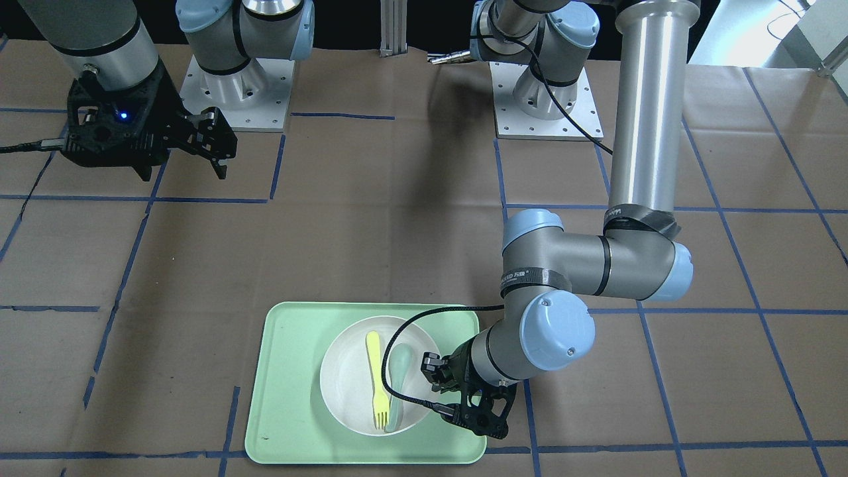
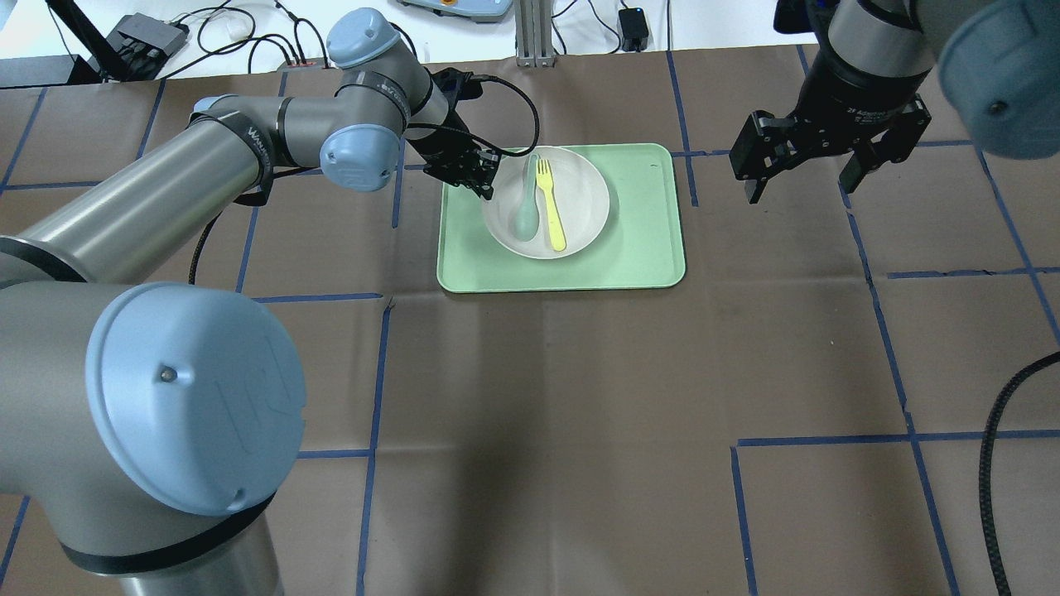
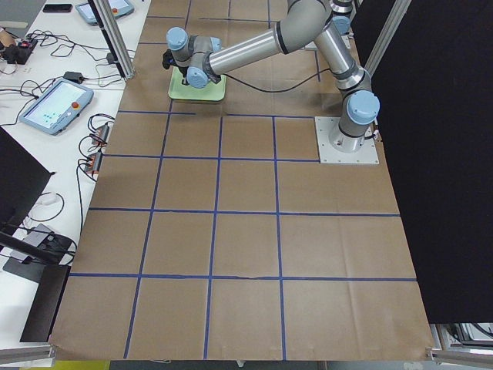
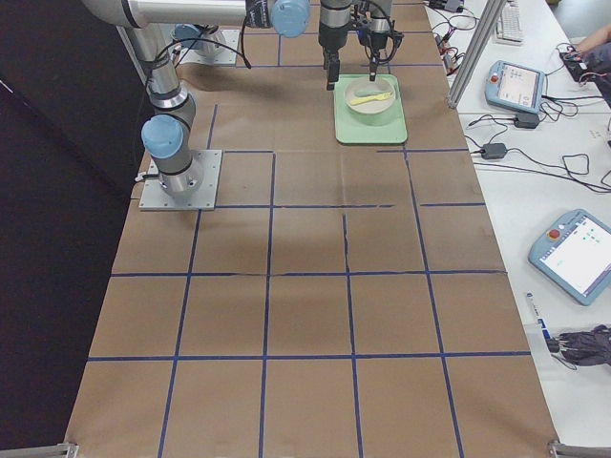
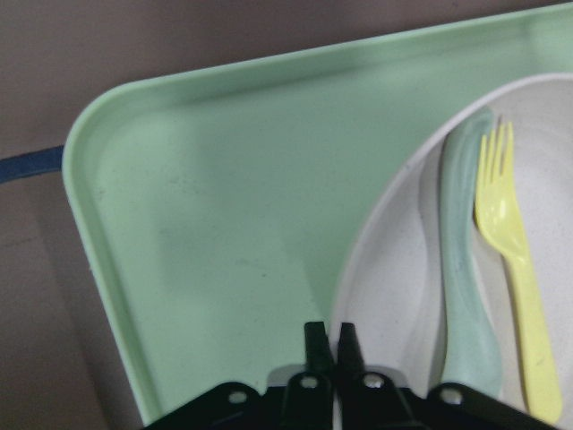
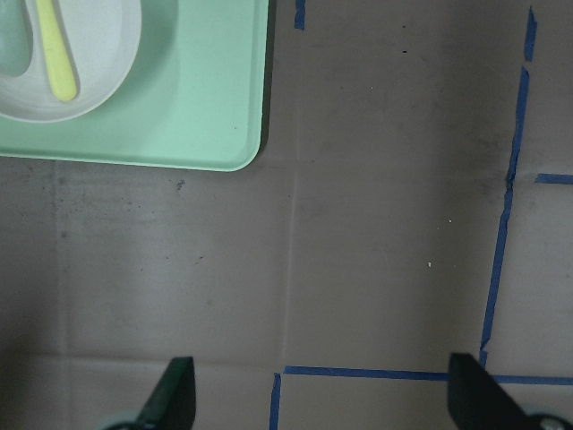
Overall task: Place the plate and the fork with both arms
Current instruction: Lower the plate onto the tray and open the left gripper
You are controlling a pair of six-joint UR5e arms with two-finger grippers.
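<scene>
The off-white plate point(image 2: 580, 207) is held just above the mint-green tray point(image 2: 646, 248). The pale-yellow fork point(image 2: 551, 203) lies in the plate beside a grey-green spoon point(image 2: 526, 207). My left gripper point(image 2: 484, 178) is at the plate's left rim. In the left wrist view its jaws point(image 5: 329, 339) are pinched on the rim of the plate point(image 5: 394, 269), with the fork point(image 5: 510, 242) to the right. My right gripper point(image 2: 802, 178) is open and empty, held above the table to the right of the tray. In its wrist view the gripper point(image 6: 327, 394) is spread wide over bare paper.
The table is covered in brown paper with a blue tape grid. The tray point(image 1: 291, 384) sits near the table's far edge. Both arm bases point(image 1: 232, 93) stand at the robot's side. Tablets and cables lie on side benches point(image 4: 573, 248).
</scene>
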